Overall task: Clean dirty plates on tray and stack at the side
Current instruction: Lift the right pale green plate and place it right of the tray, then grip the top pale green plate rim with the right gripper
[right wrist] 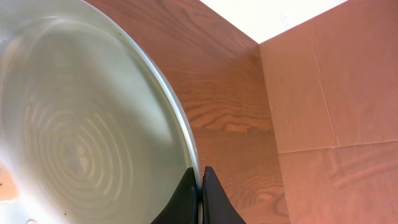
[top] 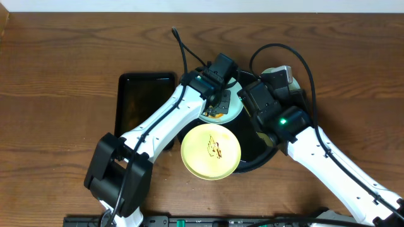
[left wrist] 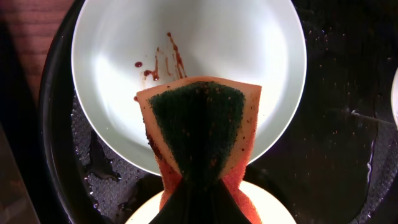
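My left gripper (top: 216, 106) (left wrist: 199, 177) is shut on an orange sponge with a green scrub face (left wrist: 199, 124). It holds the sponge above a mint-green plate (top: 232, 106) (left wrist: 236, 56) that has red-brown smears left of the sponge. This plate lies on the round black tray (top: 259, 157) (left wrist: 336, 124). A yellow plate (top: 211, 151) (left wrist: 267, 208) with a brown smear lies at the tray's front. My right gripper (top: 271, 81) (right wrist: 200, 180) is shut on the rim of a second mint-green plate (right wrist: 74, 124), held tilted on edge. My right arm mostly hides it from overhead.
A rectangular black tray (top: 145, 101) lies left of the round tray, partly under my left arm. The wooden table (right wrist: 230, 99) and a cardboard wall (right wrist: 329, 93) lie behind the held plate. Water drops wet the tray floor (left wrist: 99, 168).
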Available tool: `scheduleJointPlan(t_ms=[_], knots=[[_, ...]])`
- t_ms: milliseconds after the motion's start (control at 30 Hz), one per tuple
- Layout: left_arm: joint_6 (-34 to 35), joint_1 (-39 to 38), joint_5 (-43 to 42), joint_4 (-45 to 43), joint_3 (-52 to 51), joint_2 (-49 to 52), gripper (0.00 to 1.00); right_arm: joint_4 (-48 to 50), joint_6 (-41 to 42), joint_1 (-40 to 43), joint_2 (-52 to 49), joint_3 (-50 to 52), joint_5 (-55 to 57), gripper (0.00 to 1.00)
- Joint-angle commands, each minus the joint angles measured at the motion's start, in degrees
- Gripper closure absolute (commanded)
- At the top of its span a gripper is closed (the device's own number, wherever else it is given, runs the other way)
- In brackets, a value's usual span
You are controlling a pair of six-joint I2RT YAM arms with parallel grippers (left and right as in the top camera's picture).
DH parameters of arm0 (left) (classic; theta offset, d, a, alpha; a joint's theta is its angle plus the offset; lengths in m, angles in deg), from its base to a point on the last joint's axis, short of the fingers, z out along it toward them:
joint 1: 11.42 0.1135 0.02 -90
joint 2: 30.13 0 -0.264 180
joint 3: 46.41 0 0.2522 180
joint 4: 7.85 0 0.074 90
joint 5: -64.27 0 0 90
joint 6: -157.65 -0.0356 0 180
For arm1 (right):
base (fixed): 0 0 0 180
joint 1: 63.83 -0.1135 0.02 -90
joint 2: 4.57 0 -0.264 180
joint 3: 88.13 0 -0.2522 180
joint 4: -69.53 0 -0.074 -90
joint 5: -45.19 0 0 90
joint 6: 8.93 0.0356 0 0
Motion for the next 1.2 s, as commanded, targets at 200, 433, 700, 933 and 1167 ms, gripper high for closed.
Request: scheduleJointPlan(t_ms=[200, 433, 700, 933, 1167], knots=[[-0.48, 0.04, 0.28, 0.0, 0.11, -0.31, 0.92, 0.35, 9.92, 14.43, 0.98, -0.72, -12.17, 0.99], [-0.48, 0.04, 0.28, 0.0, 0.11, -0.31, 0.93, 0.5, 13.51, 36.61, 0.94, -0.68, -27.91, 0.99], [-0.48, 0.04, 0.28, 0.0, 0.11, -0.31, 0.92, 2.75, 13.66, 50.86, -3.63, -0.68, -35.36, 0.99], [-0.48, 0.04, 0.28, 0.0, 0.11, -0.31, 0.92, 3.61, 13.62, 54.58, -7.19, -0.68, -37.7, 0.97], [-0.5, 0.04, 0.31, -0.02, 0.11, -0.33, 0.93, 4.15, 11.45, 53.9, -7.13, -0.7, -48.5, 0.69]])
